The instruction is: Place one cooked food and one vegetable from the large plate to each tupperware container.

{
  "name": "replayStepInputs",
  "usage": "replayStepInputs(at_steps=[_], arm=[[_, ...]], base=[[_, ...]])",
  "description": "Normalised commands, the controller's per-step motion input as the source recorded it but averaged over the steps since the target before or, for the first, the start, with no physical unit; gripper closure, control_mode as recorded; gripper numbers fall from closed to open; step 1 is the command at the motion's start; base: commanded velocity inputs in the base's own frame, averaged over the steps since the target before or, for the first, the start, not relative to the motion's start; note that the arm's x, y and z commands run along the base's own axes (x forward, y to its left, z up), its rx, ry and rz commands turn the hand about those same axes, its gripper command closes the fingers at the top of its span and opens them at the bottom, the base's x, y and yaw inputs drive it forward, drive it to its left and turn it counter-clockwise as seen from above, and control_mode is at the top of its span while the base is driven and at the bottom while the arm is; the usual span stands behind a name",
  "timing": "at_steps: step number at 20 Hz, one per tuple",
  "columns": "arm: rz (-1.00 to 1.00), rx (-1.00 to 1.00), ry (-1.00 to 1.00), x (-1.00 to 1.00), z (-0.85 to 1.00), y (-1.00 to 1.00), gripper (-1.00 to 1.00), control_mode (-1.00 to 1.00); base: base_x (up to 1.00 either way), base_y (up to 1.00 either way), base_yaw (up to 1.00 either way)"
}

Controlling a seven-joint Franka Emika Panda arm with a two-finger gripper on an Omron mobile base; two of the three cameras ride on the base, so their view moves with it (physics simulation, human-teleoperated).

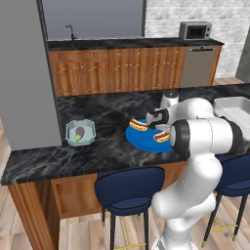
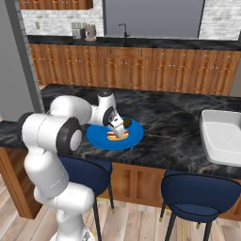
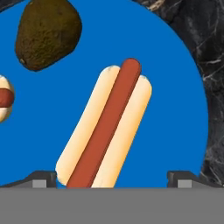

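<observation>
The large plate [image 3: 175,109], flat and bright blue, lies directly under the tool [image 3: 111,177]; the tupperware container [image 1: 80,132] sits well apart from it.

On the large plate [image 3: 175,100], bare blue lies open on both long sides of the near hot dog [image 3: 107,127]. A dark avocado [image 3: 47,34] and a second hot dog [image 3: 5,103] crowd one side. Open black counter [image 1: 110,146] separates the plate from the tupperware container [image 1: 81,132].

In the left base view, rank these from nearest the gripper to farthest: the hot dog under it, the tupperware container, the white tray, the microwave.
1. hot dog, on the large plate, under the gripper.
2. tupperware container, left.
3. white tray, right.
4. microwave, on the far back counter.
</observation>
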Motion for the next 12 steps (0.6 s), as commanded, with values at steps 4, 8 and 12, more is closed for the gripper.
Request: replayStepInputs(at_steps=[4,8,12], arm=[[-0.08,0.00,0.07,0.00,-0.51,-0.18,-1.00,-1.00],[-0.07,0.00,0.01,0.11,-0.45,-0.09,-1.00,-1.00],[-0.04,0.00,-0.10,0.27,-0.14,0.00,-1.00,-1.00]], base=[[0.00,0.00,0.00],[0.00,0.00,0.00],[0.00,0.00,0.00]])
